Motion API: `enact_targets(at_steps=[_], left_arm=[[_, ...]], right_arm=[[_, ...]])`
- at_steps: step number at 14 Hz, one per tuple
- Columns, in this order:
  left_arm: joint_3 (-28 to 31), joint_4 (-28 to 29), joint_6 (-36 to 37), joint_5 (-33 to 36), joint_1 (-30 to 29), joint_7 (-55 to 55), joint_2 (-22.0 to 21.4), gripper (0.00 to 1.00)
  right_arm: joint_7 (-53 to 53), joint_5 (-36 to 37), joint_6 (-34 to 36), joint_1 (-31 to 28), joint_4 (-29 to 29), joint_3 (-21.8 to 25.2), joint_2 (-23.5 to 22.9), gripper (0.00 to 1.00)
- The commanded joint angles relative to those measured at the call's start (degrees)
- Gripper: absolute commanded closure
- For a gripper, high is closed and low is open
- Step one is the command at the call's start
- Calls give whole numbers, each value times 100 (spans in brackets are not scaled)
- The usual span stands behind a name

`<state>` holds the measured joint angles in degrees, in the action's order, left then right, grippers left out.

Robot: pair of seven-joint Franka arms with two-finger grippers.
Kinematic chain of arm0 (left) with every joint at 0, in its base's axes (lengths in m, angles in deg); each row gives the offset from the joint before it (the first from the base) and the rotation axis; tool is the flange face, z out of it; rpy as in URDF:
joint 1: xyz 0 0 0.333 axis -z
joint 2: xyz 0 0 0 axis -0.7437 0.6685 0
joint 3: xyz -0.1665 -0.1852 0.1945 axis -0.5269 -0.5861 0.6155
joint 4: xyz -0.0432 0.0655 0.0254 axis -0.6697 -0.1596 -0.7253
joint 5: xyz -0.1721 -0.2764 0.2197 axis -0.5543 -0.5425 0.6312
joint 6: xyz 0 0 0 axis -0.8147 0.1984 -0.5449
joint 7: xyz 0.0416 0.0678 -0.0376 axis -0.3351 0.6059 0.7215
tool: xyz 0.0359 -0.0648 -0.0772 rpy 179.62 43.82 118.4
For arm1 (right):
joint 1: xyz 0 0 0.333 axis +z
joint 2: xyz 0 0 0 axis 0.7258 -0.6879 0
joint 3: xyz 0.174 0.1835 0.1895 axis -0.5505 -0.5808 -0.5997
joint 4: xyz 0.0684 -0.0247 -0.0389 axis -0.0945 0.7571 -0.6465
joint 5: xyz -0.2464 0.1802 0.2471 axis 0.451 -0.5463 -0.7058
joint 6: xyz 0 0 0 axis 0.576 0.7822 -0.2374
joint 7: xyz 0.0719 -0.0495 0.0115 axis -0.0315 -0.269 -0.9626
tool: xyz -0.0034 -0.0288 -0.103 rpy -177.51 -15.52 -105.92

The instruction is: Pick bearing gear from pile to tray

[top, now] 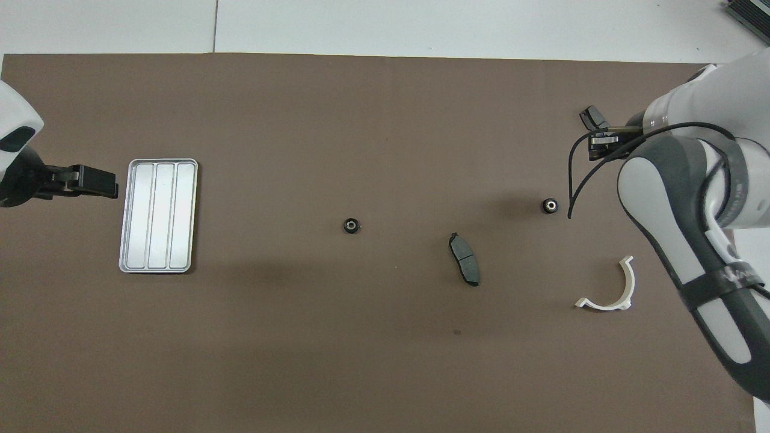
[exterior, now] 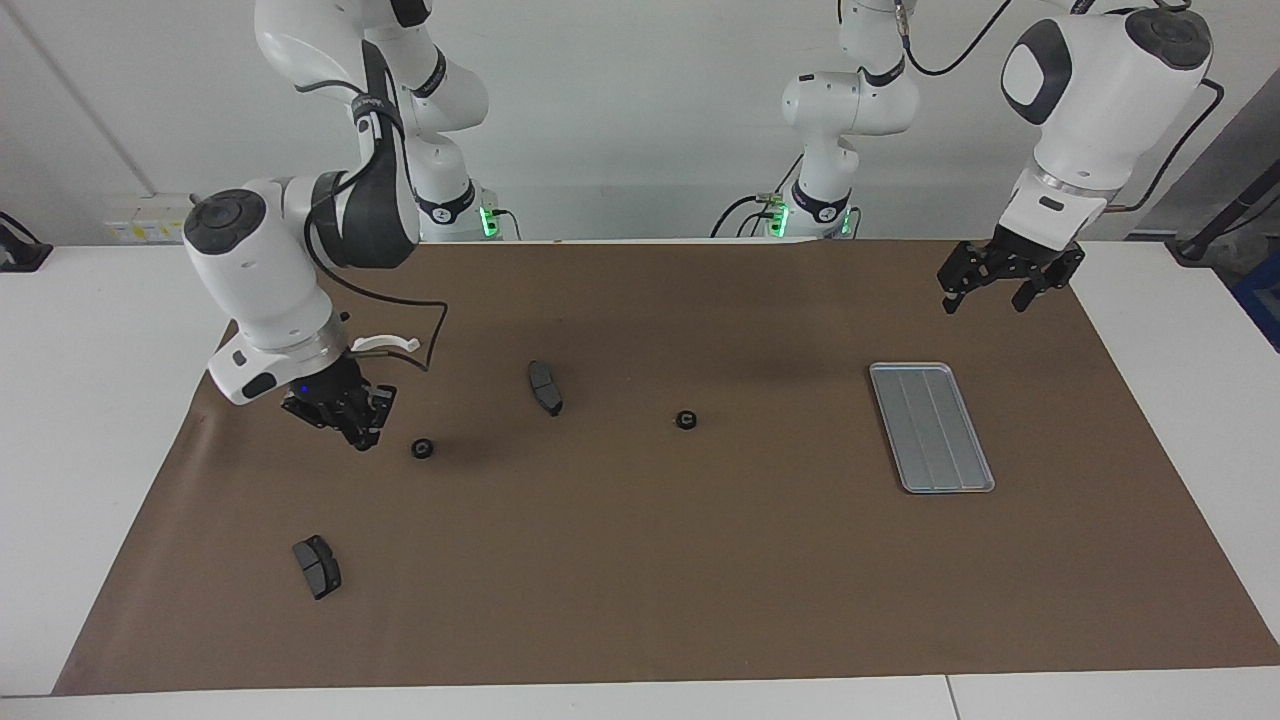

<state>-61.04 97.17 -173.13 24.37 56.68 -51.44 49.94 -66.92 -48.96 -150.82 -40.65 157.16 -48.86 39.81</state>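
Well toward the right arm's end of the table, the right gripper (exterior: 355,435) hangs in the air over the brown mat (exterior: 640,620), its fingertips a little apart (whether anything small sits between them cannot be told). An outer brake pad (exterior: 317,567) lies on the mat farther from the robots than anything else in the pile. The white half-ring bracket (exterior: 385,343) lies nearer to the robots, partly hidden by the right arm's wrist. One black gear (exterior: 422,448) rests on the mat just beside the raised gripper, apart from it. A second brake pad (exterior: 545,387) comes next, then the middle gear (exterior: 685,419), alone near the mat's centre. The tray (exterior: 930,425) sits toward the left arm's end, with nothing in its grooves. The left gripper (exterior: 984,300) waits in the air over the mat beside the tray, its fingers spread wide and holding nothing.
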Motion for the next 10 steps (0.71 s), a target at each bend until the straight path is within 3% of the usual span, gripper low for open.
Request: enact_targets(at_steps=[1,6,10], left_arm=[[6,152,9,112,16,-25,-144,0],[6,152,17,112,42,1,-153,0],[-117,187,-175,68,480,141,-153,0]], right_arm=[[214,120,384,36,56,-19,375,100],[784,216,991,62,-155,-282,613,100],[1829,366,974,62,-146,-932,640,100]])
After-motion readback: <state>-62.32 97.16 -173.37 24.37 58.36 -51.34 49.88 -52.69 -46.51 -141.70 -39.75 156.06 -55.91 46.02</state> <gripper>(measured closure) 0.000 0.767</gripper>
